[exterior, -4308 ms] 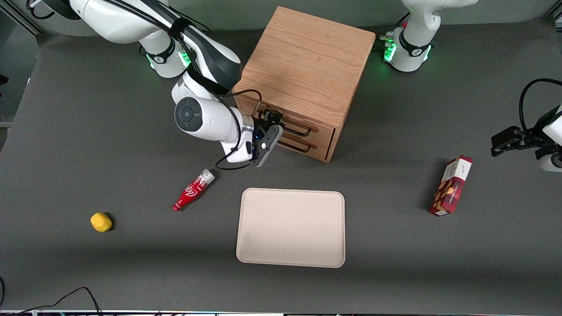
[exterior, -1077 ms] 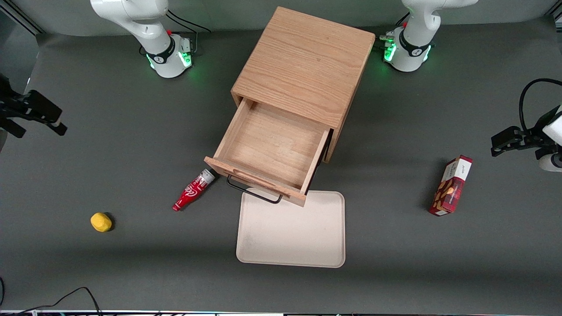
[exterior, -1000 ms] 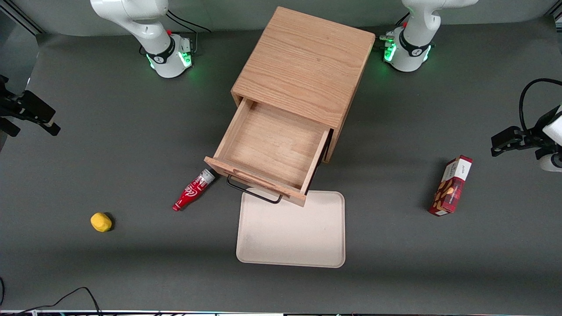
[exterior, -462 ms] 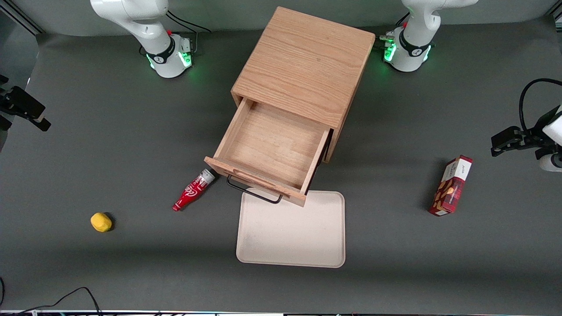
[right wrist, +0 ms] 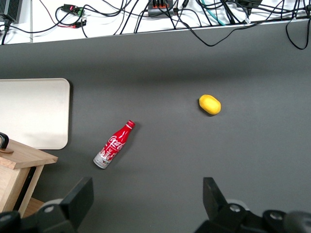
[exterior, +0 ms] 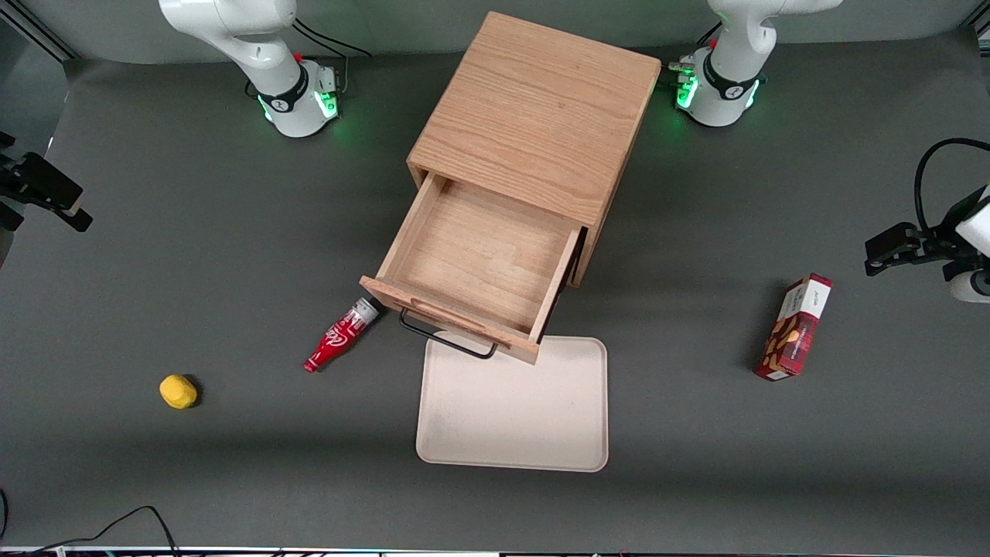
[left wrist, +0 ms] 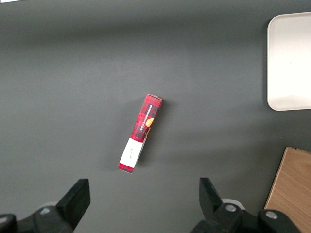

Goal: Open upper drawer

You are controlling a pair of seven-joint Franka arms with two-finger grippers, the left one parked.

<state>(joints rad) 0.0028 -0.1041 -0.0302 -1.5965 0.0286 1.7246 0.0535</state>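
Observation:
The upper drawer [exterior: 479,259] of the oak cabinet [exterior: 534,108] stands pulled far out toward the front camera, its light-wood inside bare. Its thin black wire handle [exterior: 448,340] hangs over the tray's edge. The lower drawer is hidden beneath it. My right gripper [exterior: 46,203] is open and empty, high over the working arm's end of the table, far from the cabinet. In the right wrist view the gripper [right wrist: 148,201] has its fingers wide apart above bare table, with a corner of the drawer [right wrist: 19,160] in sight.
A cream tray [exterior: 512,402] lies in front of the drawer. A red cola bottle [exterior: 340,334] lies beside the drawer's corner; it also shows in the right wrist view [right wrist: 114,144]. A yellow lemon [exterior: 178,391] lies toward the working arm's end. A red snack box [exterior: 797,326] lies toward the parked arm's end.
Since 4.3 s ago the drawer has come fully out and the arm has left the handle. In the last second the gripper drifted slightly at the table's end; the drawer stayed still.

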